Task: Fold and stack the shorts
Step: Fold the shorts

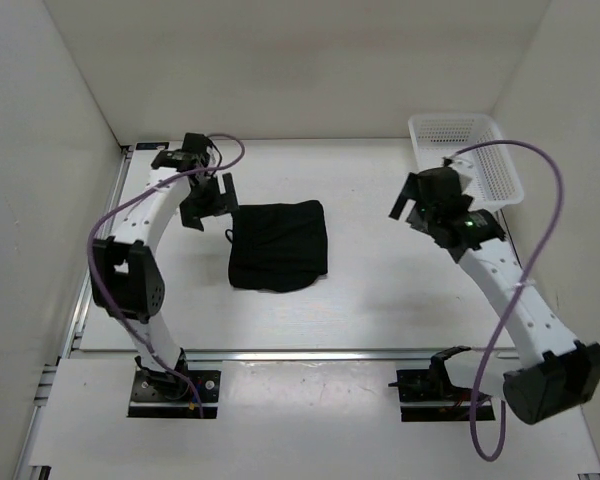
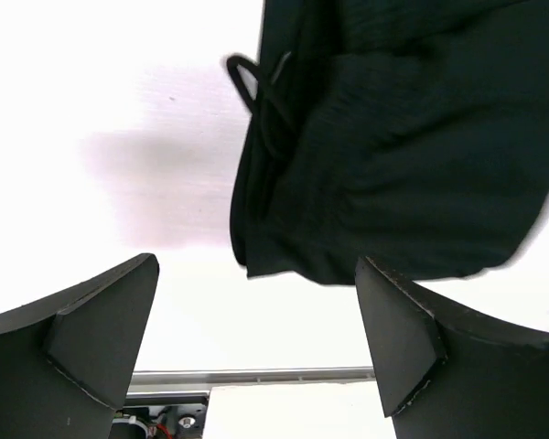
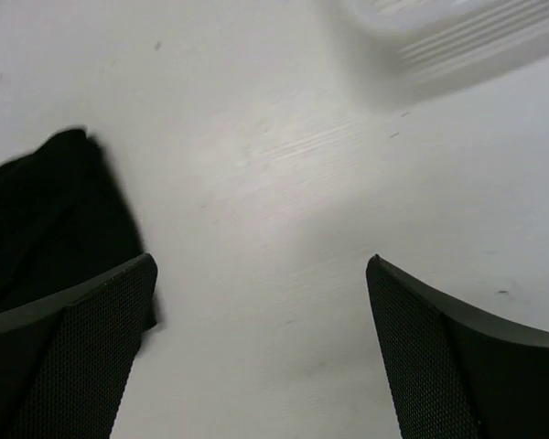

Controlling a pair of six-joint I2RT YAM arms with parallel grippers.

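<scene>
The black shorts (image 1: pixel 278 245) lie folded into a rough square on the white table, left of centre. My left gripper (image 1: pixel 208 200) hovers just left of their far left corner, open and empty. In the left wrist view the shorts (image 2: pixel 412 155) fill the upper right, with the drawstring (image 2: pixel 256 96) looping off their edge. My right gripper (image 1: pixel 412 212) is open and empty, well to the right of the shorts and apart from them. In the right wrist view a corner of the shorts (image 3: pixel 46 219) shows at the left.
A white mesh basket (image 1: pixel 467 155) stands at the back right corner, just behind my right gripper; its blurred edge shows in the right wrist view (image 3: pixel 448 46). White walls enclose the table on three sides. A metal rail (image 1: pixel 280 354) runs along the near edge.
</scene>
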